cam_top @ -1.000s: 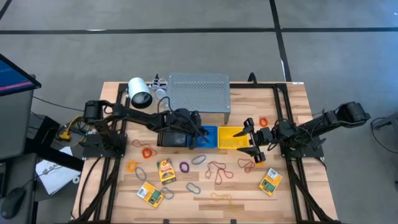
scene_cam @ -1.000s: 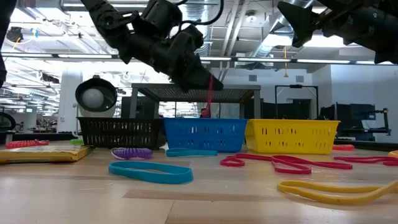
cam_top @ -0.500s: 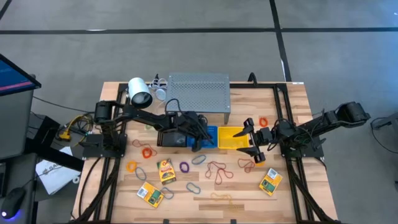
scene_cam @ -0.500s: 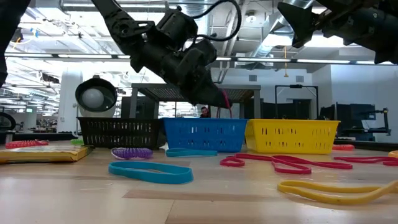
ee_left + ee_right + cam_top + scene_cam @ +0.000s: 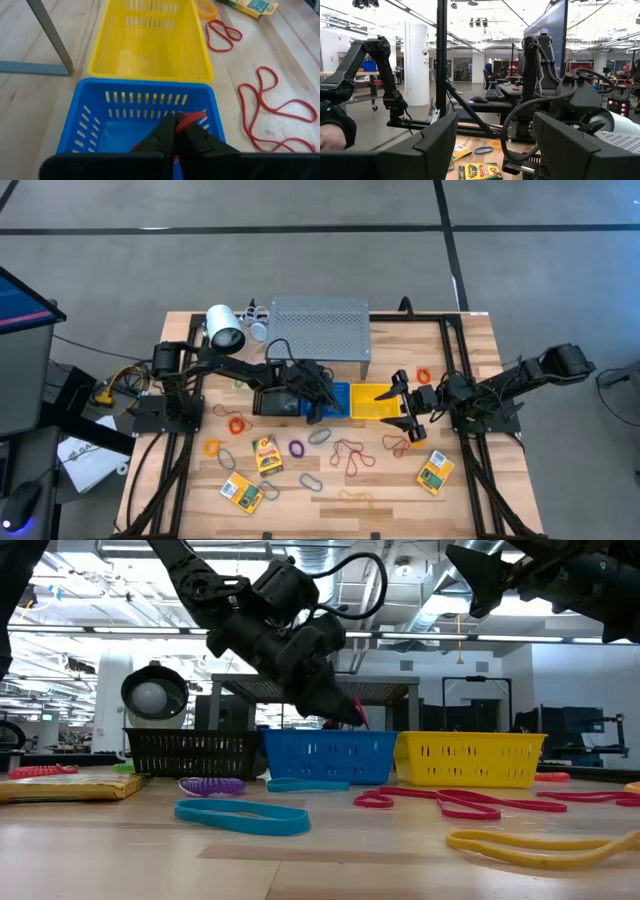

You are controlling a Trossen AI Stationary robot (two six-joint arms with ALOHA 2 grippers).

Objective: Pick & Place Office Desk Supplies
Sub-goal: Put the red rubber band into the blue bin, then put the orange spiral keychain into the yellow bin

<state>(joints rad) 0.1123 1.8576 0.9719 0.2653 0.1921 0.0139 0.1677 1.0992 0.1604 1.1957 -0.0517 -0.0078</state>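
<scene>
Left pincer (image 5: 175,131) is pinching one red band (image 5: 192,118) shut over one blue basket (image 5: 90,131), one yellow basket (image 5: 107,47) lying just beyond.

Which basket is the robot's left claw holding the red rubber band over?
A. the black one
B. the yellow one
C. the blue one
C. The left gripper is shut on the red band right above the blue basket; the yellow basket lies beyond it, and the low view shows the black basket off to the side.
</scene>
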